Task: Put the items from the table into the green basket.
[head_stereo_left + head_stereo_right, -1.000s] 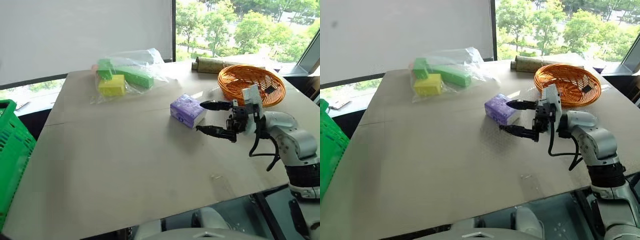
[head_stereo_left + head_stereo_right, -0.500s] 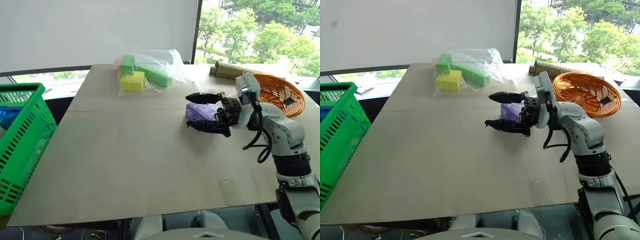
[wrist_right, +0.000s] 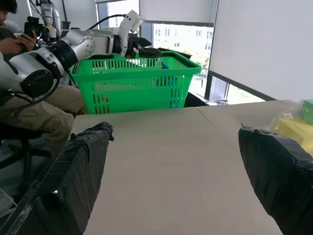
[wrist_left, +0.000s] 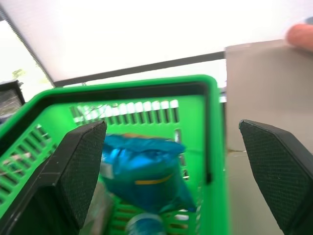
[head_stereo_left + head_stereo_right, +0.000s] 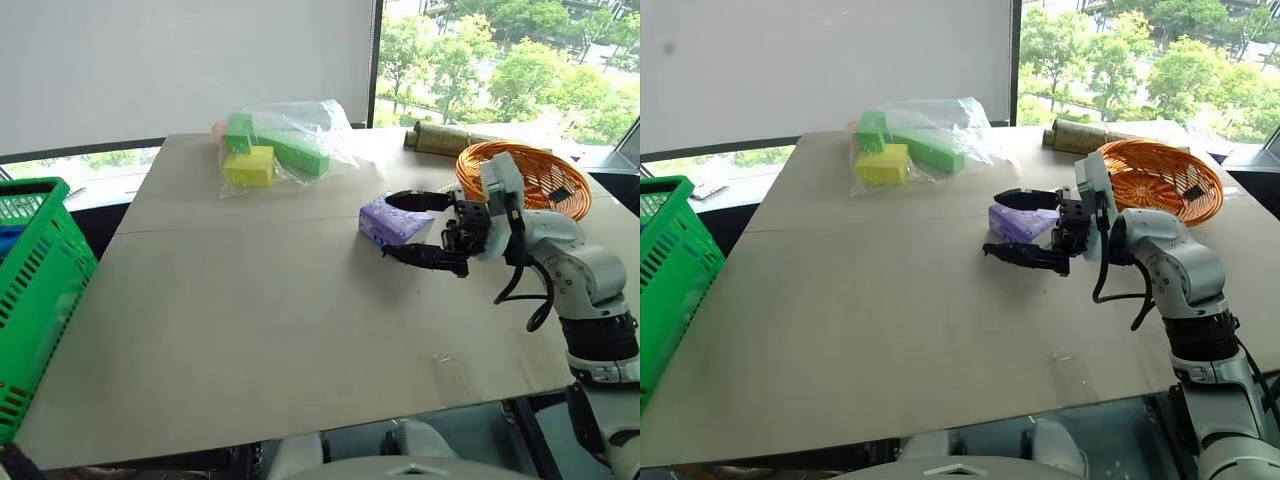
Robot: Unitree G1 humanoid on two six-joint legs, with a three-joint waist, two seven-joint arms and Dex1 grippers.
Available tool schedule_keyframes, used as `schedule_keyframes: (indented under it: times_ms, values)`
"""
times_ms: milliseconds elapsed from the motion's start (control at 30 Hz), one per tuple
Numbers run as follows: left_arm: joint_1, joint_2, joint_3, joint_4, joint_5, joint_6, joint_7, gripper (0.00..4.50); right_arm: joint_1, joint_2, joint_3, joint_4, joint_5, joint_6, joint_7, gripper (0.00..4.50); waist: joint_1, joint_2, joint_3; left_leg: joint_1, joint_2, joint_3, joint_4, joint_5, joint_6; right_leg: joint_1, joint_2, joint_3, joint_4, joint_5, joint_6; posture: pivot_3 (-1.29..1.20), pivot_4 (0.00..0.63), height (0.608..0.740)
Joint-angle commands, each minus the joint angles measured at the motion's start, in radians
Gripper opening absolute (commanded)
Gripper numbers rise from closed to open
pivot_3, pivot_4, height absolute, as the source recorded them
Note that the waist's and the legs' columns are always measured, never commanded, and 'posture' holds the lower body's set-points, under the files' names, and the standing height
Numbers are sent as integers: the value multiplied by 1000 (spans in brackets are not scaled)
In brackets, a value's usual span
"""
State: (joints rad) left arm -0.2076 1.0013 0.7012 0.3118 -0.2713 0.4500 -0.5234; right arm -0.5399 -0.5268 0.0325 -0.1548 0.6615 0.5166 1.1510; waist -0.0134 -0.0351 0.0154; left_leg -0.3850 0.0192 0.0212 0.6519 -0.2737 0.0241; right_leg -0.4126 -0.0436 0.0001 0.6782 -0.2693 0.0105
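A lilac-purple box [image 5: 392, 220] lies on the table [image 5: 250, 330], right of its middle. My right gripper [image 5: 387, 226] hangs open at the box, one black finger over its far side and one at its near side. Touch cannot be told, and only bare tabletop shows between the fingers [image 3: 73, 176] in the right wrist view. The green basket [image 5: 45, 300] stands off the table's left edge. My left gripper [image 4: 171, 181] is open above the green basket [image 4: 146, 85], with nothing between its fingers. A blue crumpled item [image 4: 142, 171] lies inside.
A clear bag of green and yellow blocks [image 5: 272, 152] sits at the table's far side. A round orange wicker basket [image 5: 525, 172] and a brown roll [image 5: 440, 138] are at the far right. A seated person [image 3: 34, 105] is beyond the green basket [image 3: 137, 83].
The camera has swung, bringing the green basket further into view. My right gripper stays open, its fingers now overlapping more of the purple box than a second ago.
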Motion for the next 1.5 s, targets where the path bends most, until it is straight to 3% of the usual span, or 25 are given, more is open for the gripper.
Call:
schedule_keyframes:
  times_ms: [33,200,367,567,700,800,1067,1300,1400,1500]
  values:
    - [-39,-32,-83,-168,-77,52,-60,4464,-7,-13,13,40,-131,-97,-66,4500,-2,0,0,0,0,0,0,0,0,0,0,0,0,0,0,-17,0,740]
    - [59,-51,-225,-531,-241,132,-278,4464,-28,14,91,132,-327,-179,-191,4500,-28,1,0,-1,1,0,0,0,0,-1,1,1,0,0,0,-37,0,740]
    - [181,-35,-212,-724,-386,236,-396,4464,-137,77,241,410,-589,-345,-309,4500,-73,8,3,2,2,4,0,1,0,-1,5,6,2,0,0,-45,0,740]
    - [218,-27,-168,-808,-425,302,-365,4464,-335,201,270,845,-750,-453,-505,4500,-81,12,6,5,2,4,2,1,0,1,10,8,6,0,0,0,0,740]
    - [267,-33,-120,-861,-438,340,-342,4464,-359,224,292,904,-770,-441,-427,4500,-69,12,6,4,2,3,2,1,-1,2,10,8,3,0,0,36,0,740]
    - [302,-44,-97,-899,-441,356,-316,4500,-338,236,298,867,-750,-352,-332,3727,-57,12,6,4,2,4,2,1,0,2,10,8,2,0,0,47,0,740]
    - [301,-62,-113,-933,-450,368,-259,4500,-343,241,295,877,-799,-319,-361,30,-31,13,6,9,3,3,2,1,0,6,11,8,4,0,0,54,0,740]
    - [232,-67,-188,-892,-426,349,-227,4500,-358,224,272,908,-825,-413,-397,30,-26,13,6,10,2,3,2,1,-1,7,12,8,4,0,0,38,0,740]
    - [194,-85,-234,-881,-434,344,-219,4500,-342,219,240,820,-752,-404,-299,30,-27,13,6,9,2,3,2,2,-1,7,12,8,3,0,0,26,0,740]
    - [124,-105,-339,-837,-391,300,-225,4500,-292,189,187,625,-630,-251,-182,884,-26,14,6,7,2,2,2,1,-1,7,12,7,1,0,0,21,0,740]
